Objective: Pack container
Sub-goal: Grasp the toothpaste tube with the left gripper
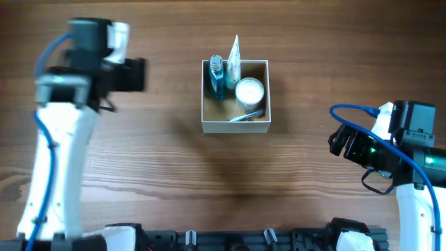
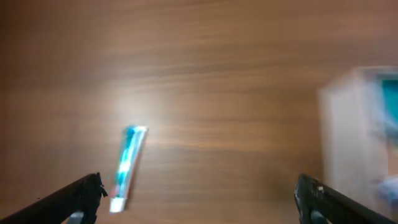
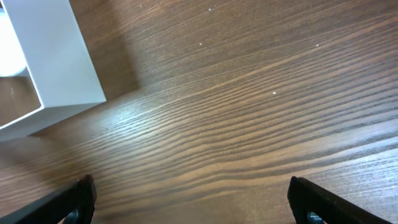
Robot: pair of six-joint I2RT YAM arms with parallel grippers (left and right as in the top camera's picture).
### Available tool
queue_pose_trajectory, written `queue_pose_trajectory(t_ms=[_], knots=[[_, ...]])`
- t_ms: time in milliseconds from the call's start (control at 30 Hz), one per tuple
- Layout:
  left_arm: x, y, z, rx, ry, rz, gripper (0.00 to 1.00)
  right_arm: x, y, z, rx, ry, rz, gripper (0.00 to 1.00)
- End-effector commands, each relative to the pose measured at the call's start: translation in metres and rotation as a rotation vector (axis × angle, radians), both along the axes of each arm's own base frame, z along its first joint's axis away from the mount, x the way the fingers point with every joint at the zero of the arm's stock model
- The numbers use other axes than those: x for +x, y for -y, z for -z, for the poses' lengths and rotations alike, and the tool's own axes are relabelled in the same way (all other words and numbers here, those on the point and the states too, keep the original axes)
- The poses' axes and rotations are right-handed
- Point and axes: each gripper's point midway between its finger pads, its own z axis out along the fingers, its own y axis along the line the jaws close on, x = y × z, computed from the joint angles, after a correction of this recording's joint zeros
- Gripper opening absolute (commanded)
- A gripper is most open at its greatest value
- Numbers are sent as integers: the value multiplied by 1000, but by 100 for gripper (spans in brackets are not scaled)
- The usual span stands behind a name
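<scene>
Parked mid-table, toward the far side: the container (image 1: 235,126), with blue bottle (image 1: 217,78) and white tube (image 1: 234,59) stood on end and round jar (image 1: 249,91) beside them, probably to leave floor room for more. Out left, hanging above a loose toothpaste tube (image 2: 126,167), likely lining up a pick: the left gripper (image 2: 199,202), spread wide, holding and touching nothing. Same for the right gripper (image 3: 189,199): splayed, empty, near the box corner.

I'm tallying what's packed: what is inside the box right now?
Inside the box: a blue bottle, a white tube, a round white jar and a thin silvery item I can't identify. Whatever lies beneath them is covered.
</scene>
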Motion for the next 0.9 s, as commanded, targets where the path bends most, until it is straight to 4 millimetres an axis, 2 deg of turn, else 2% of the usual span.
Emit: queue_pose_trajectory(t_ms=[0,33,67,100,200,367,567,867], knots=[[9,-79,53,-194,-77,-203,100,1,-2,0,6,4,-16,100],[9,-97,69,-203,-105,-247,100,1,-2,0,6,4,-16,100],[8,-118,105,-227,-179,-302,100,1,-2,0,6,4,-16,100],[8,-123,120,-232,-212,-306,100,1,-2,0,6,4,-16,100],[12,-126,169,-250,-311,-302,100,1,-2,0,6,4,-16,100],[11,-128,222,-262,-410,-296,100,1,-2,0,6,4,-16,100],[-3,-124,253,-251,-511,-296,100,1,-1,0,3,4,-14,100],[-33,-121,272,-217,-605,-321,98,1,-1,0,3,4,-14,100]])
